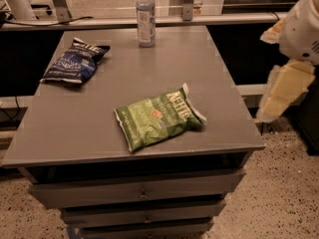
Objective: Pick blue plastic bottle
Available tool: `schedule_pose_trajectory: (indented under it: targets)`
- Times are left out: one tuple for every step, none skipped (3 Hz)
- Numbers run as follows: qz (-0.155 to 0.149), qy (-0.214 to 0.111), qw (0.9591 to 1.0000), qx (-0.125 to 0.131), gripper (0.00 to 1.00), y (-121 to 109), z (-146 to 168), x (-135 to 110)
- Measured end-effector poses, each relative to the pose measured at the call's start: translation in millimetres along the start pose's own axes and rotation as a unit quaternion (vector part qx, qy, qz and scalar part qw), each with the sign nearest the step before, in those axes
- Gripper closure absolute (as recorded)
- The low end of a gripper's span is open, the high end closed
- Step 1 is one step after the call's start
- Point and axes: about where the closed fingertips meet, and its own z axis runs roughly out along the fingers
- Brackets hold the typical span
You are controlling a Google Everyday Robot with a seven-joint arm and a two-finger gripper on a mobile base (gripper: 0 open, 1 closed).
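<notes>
The blue plastic bottle [145, 16] stands upright at the far edge of the grey table [75, 128], near its middle. It is clear and pale bluish, with a white cap and a whitish label. My gripper [283, 91], cream-coloured under a white arm, hangs off the table's right side, beyond the edge and in the air. It is well to the right of the bottle and nearer the camera, and it holds nothing that I can see.
A green chip bag [158, 116] lies near the table's front centre. A dark blue chip bag [75, 59] lies at the far left. Drawers sit below the tabletop [142, 193]. A rail and frame posts [187, 4] run behind the table.
</notes>
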Motion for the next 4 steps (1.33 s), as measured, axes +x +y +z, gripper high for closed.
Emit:
schedule_pose_trajectory:
  targets:
    - [0.001, -0.060, 0.9979, 0.023, 0.00, -30.7, 23.5, -31.3]
    - [0.015, -0.137, 0.9895, 0.044, 0.00, -74.9, 55.6, -69.8]
    - [0.034, -0.210, 0.9756, 0.056, 0.00, -117.9, 86.6, -106.9]
    - [0.070, -0.288, 0.9536, 0.052, 0.00, -160.9, 121.7, -138.7]
